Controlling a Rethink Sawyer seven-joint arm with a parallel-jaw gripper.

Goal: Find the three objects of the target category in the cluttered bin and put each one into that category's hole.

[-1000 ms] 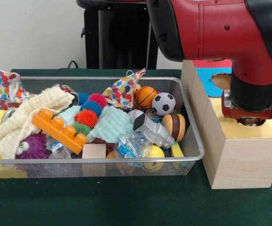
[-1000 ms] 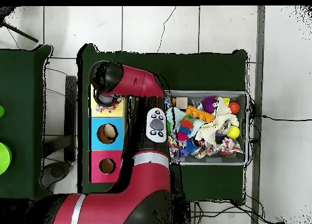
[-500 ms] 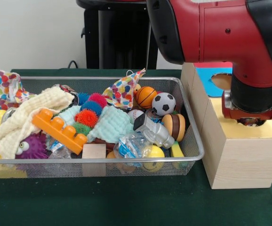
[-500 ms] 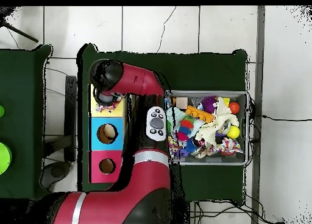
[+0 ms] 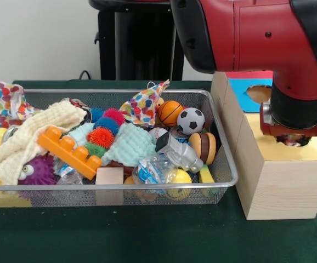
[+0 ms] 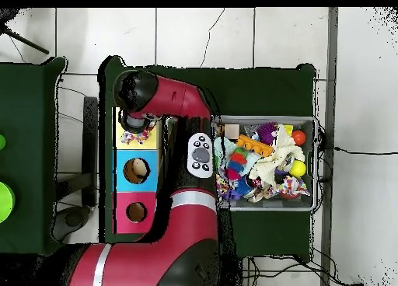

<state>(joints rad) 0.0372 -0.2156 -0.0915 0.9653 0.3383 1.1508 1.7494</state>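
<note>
Nearly still, hand (image 5: 294,141) hovers over smooth yellow-topped wooden box (image 5: 283,181).

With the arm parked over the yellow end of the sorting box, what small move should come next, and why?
Probably lift and swing back toward the wire bin. The gripper sits right over the yellow section of the wooden box, its contents hidden, while the small balls, like the soccer ball and the basketball, lie in the bin.

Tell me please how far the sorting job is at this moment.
Done: cannot be confirmed; the holes' insides are hidden. In hand: the arm's end hangs over the yellow section of the wooden box, and any load is hidden. Left: the wire bin is full, with the basketball and soccer ball inside.
</note>
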